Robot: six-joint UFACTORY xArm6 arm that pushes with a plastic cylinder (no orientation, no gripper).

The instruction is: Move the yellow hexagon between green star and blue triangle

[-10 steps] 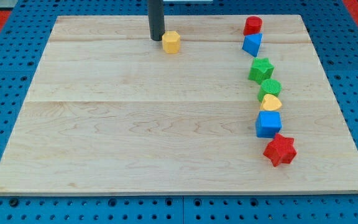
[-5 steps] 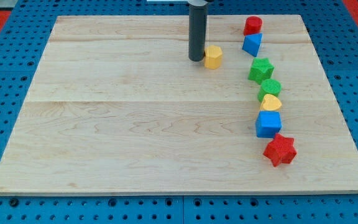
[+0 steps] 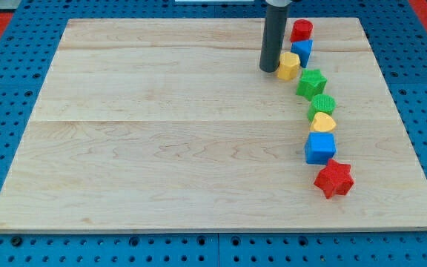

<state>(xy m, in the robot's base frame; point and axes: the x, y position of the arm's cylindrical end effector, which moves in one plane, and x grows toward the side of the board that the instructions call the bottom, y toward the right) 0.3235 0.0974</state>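
Note:
The yellow hexagon [image 3: 288, 66] lies at the view's upper right, touching or nearly touching the blue triangle [image 3: 302, 51] above it and close to the green star [image 3: 311, 82] below right. My tip [image 3: 269, 70] stands against the hexagon's left side. The dark rod rises from it to the view's top edge.
A red cylinder [image 3: 301, 30] sits above the blue triangle. Below the green star run a green ribbed block [image 3: 322, 104], a yellow rounded block [image 3: 322, 122], a blue cube [image 3: 320, 147] and a red star [image 3: 333, 179]. All lie on the wooden board [image 3: 161, 133].
My tip has moved to the view's right and slightly down, pushing the yellow hexagon from the board's top middle to beside the blue triangle and green star. The blue triangle has shifted slightly.

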